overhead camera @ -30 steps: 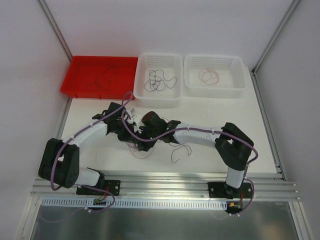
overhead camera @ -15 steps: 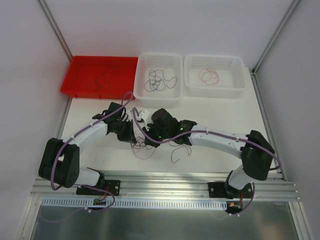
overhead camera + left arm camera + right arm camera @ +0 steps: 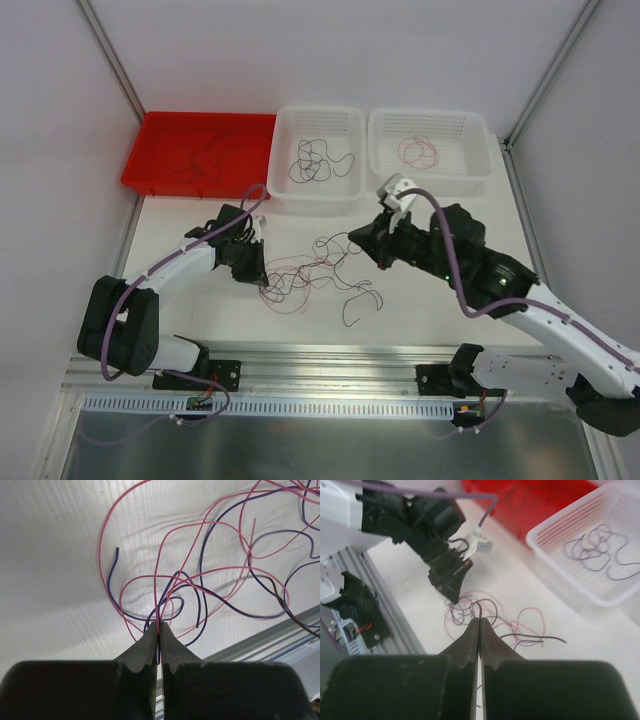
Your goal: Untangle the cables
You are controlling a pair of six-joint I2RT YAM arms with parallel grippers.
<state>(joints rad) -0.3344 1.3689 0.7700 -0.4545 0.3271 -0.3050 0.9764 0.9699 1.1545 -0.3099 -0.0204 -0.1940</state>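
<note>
Cables (image 3: 157,595) spread wider since right tool (image 3: 480,622), pinching a strand (left tool (image 3: 159,627) likewise), pulled away.

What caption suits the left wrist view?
Left pincer shut on a red wire, purple wires looping beyond.

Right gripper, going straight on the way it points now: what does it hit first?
Most likely the left side wall, passing well over the loose cables on the table; the left gripper sits beyond them, though depth is unclear.
</note>
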